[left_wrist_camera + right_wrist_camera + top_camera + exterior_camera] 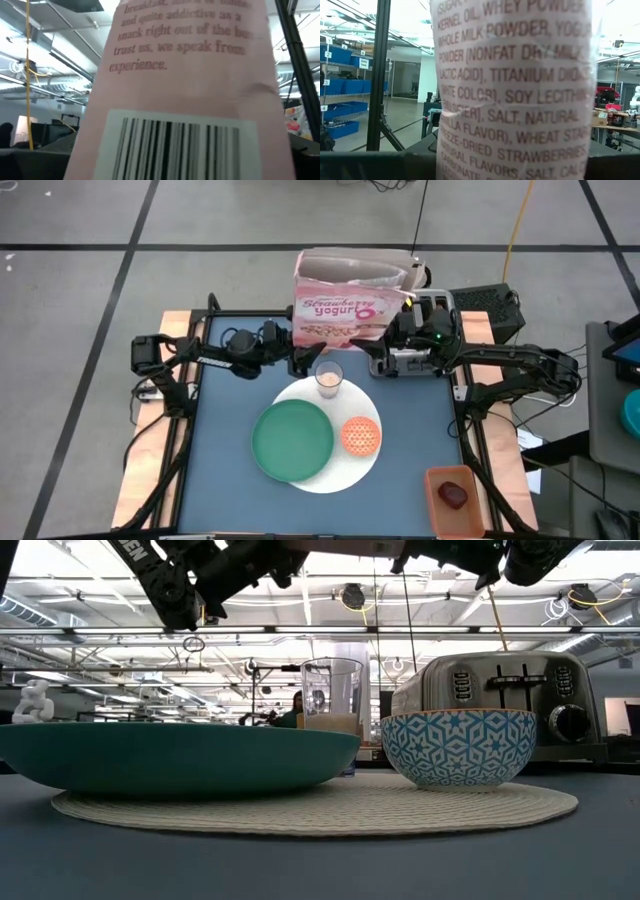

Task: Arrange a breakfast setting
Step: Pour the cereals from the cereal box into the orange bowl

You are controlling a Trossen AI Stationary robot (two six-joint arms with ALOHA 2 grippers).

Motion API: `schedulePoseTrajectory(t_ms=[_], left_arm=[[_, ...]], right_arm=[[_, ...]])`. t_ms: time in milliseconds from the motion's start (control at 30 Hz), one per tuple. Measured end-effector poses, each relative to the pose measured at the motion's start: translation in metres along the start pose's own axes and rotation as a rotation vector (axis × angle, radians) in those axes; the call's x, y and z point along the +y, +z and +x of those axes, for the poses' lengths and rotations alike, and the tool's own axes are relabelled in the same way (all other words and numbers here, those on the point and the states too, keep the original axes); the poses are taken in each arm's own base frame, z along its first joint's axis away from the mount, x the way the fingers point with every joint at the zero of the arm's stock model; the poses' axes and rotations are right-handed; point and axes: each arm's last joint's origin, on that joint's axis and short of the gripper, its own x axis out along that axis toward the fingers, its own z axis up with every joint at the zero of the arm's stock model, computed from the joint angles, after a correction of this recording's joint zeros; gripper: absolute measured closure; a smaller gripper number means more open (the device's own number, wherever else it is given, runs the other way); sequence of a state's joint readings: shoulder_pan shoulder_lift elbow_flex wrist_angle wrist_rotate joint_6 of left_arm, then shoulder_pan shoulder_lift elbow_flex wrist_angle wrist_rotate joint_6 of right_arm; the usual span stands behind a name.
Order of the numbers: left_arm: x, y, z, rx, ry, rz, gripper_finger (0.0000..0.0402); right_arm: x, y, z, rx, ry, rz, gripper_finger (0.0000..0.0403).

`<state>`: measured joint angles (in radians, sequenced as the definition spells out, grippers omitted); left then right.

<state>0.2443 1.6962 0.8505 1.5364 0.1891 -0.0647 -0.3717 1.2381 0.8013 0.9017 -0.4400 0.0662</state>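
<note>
We see the blue table (225, 490) framed by a black rail, with wooden strips along its left and right sides. The lower left of the mat lies bare, but not the lower right by the rail. An orange tray (436, 515) sits in that corner.

The middle is taken up by the large white round placemat (352, 472). The smaller green plate (292, 440) rests on its left half and the small orange bowl (361, 436) on its right. The glass of milk (329, 379) stands at its top edge. From table height the bowl's outside is white with a blue star pattern, and the silver toaster (500, 700) stands just behind it.

The upper edge is crowded. The pink cereal bag (345, 305) is upright above the centre top of the frame, with its mouth open and crumpled and its printed face turned toward the camera overhead. It reads "Strawberry yogurt".

The left gripper (298, 356) is at the bag's lower left corner. The right gripper (402, 330) is at its right side, over the toaster. Each wrist camera is nearly filled by a pink side panel, a barcode on the left arm's side and an ingredient list on the right's. The right gripper is holding the bag, but we cannot tell whether the left one is clenched on it or released.
</note>
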Motion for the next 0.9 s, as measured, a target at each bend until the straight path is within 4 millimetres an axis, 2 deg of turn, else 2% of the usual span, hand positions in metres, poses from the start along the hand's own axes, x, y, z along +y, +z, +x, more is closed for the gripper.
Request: schedulePoseTrajectory(t_ms=[200,533,900], left_arm=[[0.0000,0.0001,0.0000,-0.001,0.003,0.033,0.0062],[0.0001,0.0002,0.0000,-0.002,0.003,0.041,0.0163],[0.0001,0.0008,0.0000,-0.008,0.005,0.039,0.0166]], right_arm=[[0.0000,-0.0001,0.0000,0.001,-0.002,0.000,0.0208],[0.0000,-0.0003,0.0000,0.002,-0.001,0.009,0.0207],[-0.0001,-0.0002,0.0000,0.002,-0.002,0.018,0.0206]])
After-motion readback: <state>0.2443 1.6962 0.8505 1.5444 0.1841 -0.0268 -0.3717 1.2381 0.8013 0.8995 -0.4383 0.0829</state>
